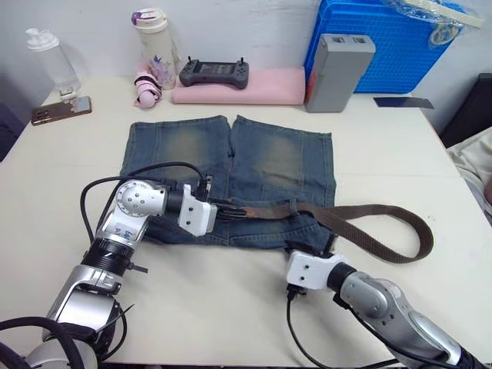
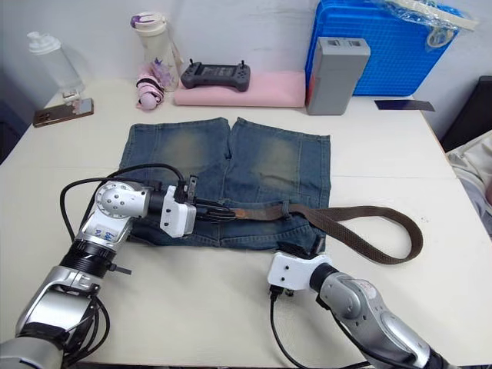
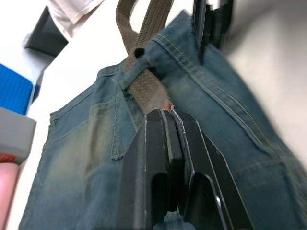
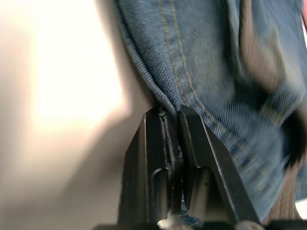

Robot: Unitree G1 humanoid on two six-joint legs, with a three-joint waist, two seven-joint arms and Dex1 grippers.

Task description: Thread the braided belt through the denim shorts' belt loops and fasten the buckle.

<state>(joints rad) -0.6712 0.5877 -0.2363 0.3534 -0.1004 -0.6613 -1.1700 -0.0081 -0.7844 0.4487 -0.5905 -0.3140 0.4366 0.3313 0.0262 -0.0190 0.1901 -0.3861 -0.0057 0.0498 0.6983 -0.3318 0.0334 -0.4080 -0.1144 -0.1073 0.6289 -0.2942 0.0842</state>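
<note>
Reaching in from the left, my left gripper (image 3: 165, 112) lay low along the waistband of the denim shorts (image 1: 261, 165), its two fingers pinched tight on the tan tip of the braided belt (image 1: 369, 219), which had passed under one of the belt loops (image 3: 136, 72) just ahead of it. My right arm came in bent from the near right, and my right gripper (image 4: 168, 112) was clamped on the folded hem of the waistband at the shorts' near right corner. The shorts lay flat with the waist toward me and the legs pointing away; the belt ran right off the denim, curled in a wide loop on the bare table (image 1: 69, 177) and doubled back. Open tabletop stretched on both sides and in front. Along the far edge stood a phone (image 1: 61, 110), two bottles, a black controller (image 1: 214, 73) on a pink pad, a grey box (image 1: 337, 71) and a blue crate (image 1: 392, 42)
</note>
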